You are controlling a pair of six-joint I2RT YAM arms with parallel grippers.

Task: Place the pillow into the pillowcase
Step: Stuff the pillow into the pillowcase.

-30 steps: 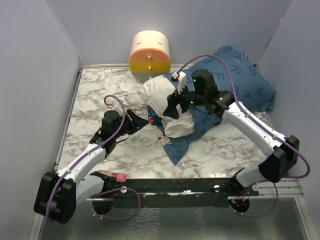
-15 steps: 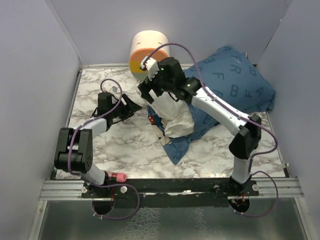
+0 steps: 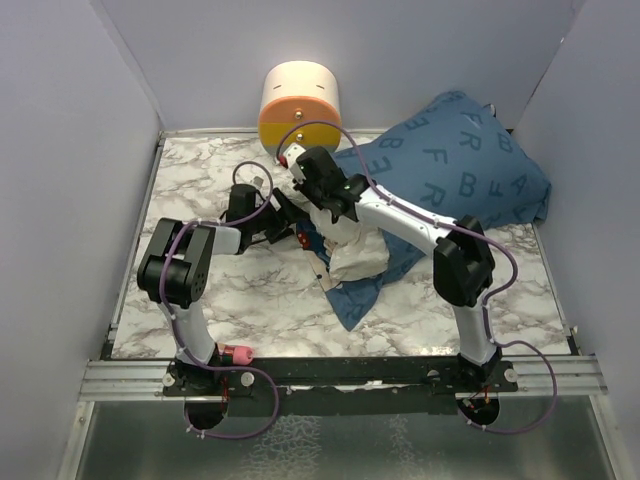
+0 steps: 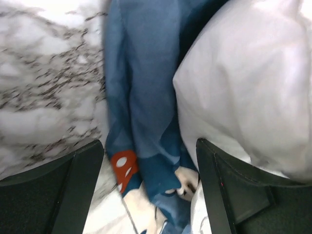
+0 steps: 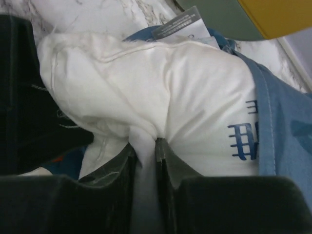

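The white pillow (image 3: 360, 255) lies mid-table, its far part inside the blue lettered pillowcase (image 3: 470, 170) and its near end sticking out. My right gripper (image 3: 318, 208) is over the pillow's left end. In the right wrist view it (image 5: 145, 146) is shut on a pinched fold of the pillow (image 5: 185, 92), beside the printed tag (image 5: 178, 24). My left gripper (image 3: 285, 224) sits at the pillowcase's mouth. In the left wrist view it (image 4: 148, 187) stands open around loose pillowcase cloth (image 4: 141, 97) with a red dotted bow (image 4: 122, 168), the pillow (image 4: 243, 87) to the right.
A cream-and-orange cylinder (image 3: 300, 100) stands at the back wall behind the grippers. The marble table (image 3: 200, 180) is boxed in by grey walls on the left, back and right. The pillowcase's stuffed end fills the back right corner.
My right arm swung toward the back over the pillow's end, already wide open, then shut on a fold of the pillow. My left gripper opened and moved right, up to the pillowcase's mouth.
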